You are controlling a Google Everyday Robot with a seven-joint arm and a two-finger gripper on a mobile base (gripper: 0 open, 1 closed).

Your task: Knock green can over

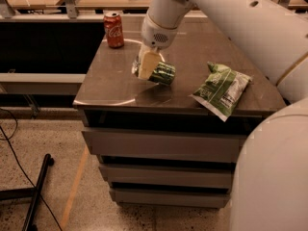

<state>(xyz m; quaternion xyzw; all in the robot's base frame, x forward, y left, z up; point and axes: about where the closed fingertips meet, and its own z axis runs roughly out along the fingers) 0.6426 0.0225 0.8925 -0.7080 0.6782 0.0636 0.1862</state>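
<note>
Near the middle of the dark tabletop, the green can is tipped onto its side, its length running roughly left to right with the right end turned a little toward the front edge. Part of it is hidden behind the gripper, whose pale cream tip touches or overlaps the can there. Whether that grip is closed on the can or spread beside it cannot be told from this view. The white arm comes down to it from the upper right. Toward the back left corner, well apart from the green can, a red cola can stands upright. Near the front right edge lies a crinkled green-and-white snack bag, one corner just past the rim. Below the top sit grey drawers – stacked one under another. On the speckled floor at the left lie a thin cable and a black stand leg.
</note>
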